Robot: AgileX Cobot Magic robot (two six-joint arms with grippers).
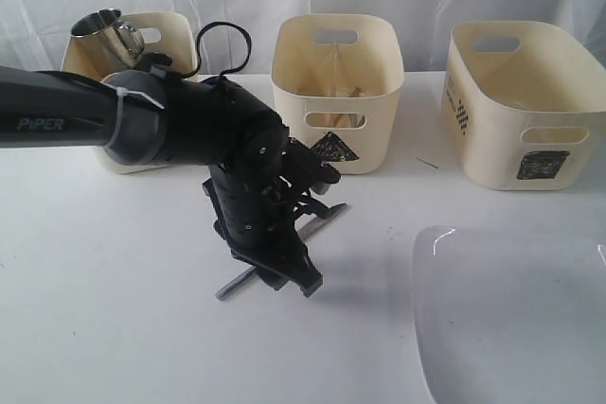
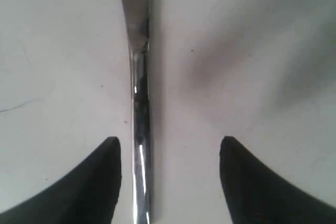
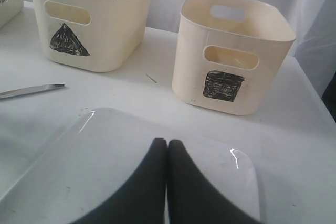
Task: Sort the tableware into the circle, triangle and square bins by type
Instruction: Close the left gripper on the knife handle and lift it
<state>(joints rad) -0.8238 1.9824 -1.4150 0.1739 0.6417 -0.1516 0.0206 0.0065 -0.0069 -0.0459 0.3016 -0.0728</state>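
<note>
Two items lie unsorted on the table [image 1: 95, 328]: a metal knife [image 2: 140, 129] between the spread jaws of the left gripper [image 2: 170, 140], ungripped, and the white plate [image 1: 511, 319] below the closed, empty right gripper [image 3: 167, 142]. One steel mug [image 1: 106, 33] sits in the leftmost bin [image 1: 175, 30].

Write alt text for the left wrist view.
A metal knife lies lengthwise on the white table, between the open black fingers of the left hand and nearer one finger than the other.
</note>
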